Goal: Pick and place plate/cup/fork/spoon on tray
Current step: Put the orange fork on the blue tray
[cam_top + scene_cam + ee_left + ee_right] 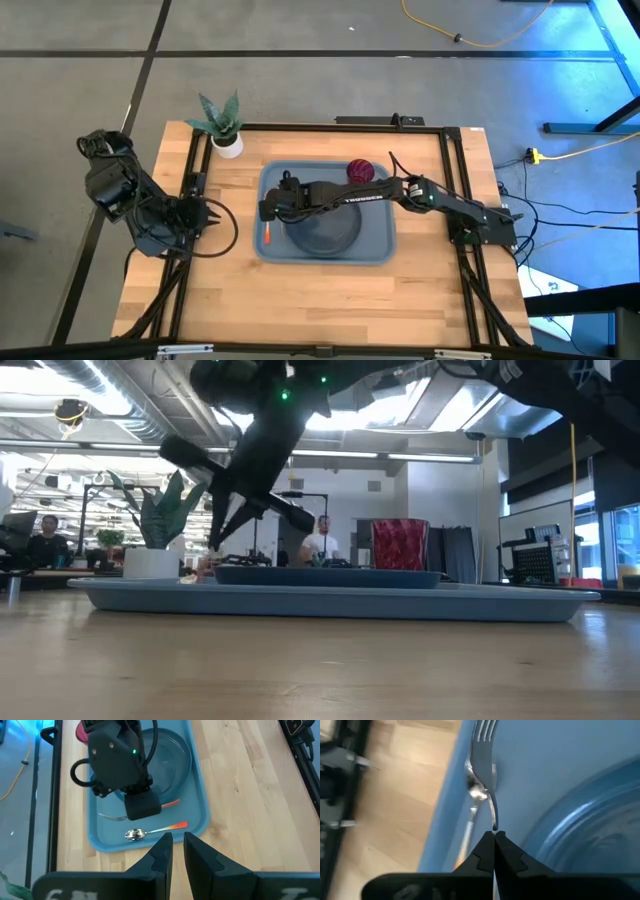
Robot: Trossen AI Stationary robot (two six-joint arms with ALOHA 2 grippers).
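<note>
**Fork held just above the tray's left side, beside the spoon**

The right end effector (pixel 494 836) is pinched fully shut on the fork (pixel 484 755), gripping it by the neck so the tines run straight out ahead of the fingertips. In the high view the right arm reaches from the right of the surface across the tray (pixel 380 250), with its end effector (pixel 268 210) over the tray's left side. The fork's long axis lies roughly along the tray's left edge, nearly parallel to the spoon (pixel 152 831), which already rests on the tray floor just beside that edge. The plate (pixel 330 232) sits in the middle of the tray, to the right of the fork, and the cup (pixel 361 170) stands at the tray's far edge.

The left end effector (pixel 177 840) waits off the tray's left edge above the bare surface, fingers slightly apart and holding nothing.

What remains, by my judgement, is a short drop: the fork needs to go straight down into the strip between plate and spoon.
</note>
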